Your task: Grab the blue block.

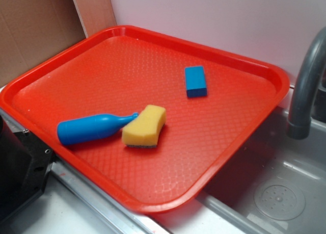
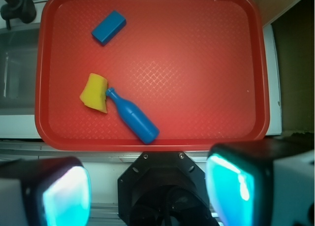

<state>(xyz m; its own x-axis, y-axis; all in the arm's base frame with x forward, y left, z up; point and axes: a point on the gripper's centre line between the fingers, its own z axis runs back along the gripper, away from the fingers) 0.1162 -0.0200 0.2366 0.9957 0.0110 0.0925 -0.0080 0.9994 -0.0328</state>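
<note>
In the wrist view, your gripper fills the bottom of the picture: two pale fingers glowing cyan on their inner faces, one at 7 o'clock and one at 5 o'clock, with the arm's black base seen between them. The jaws stand wide apart and hold nothing. They hang off the near edge of the red tray, clear of everything on it.

Moving outward from the jaws, the first thing you meet is the blue bottle-shaped toy, lying on its side just left of centre, its narrow neck pointing toward 11 o'clock. The neck tip touches the yellow sponge, which sits at about 9 o'clock.

Farther out, at about 11 o'clock near the far left corner of the tray, lies the blue block. It rests flat on the tray floor, turned at a slant, well apart from the sponge and the bottle toy (nothing touches it).

In the exterior view the blue block sits at about 1 o'clock on the tray, with the sponge and bottle toy at 7 to 8 o'clock. A grey faucet curves over a metal sink at 3 to 5 o'clock. The gripper cannot be made out there.
</note>
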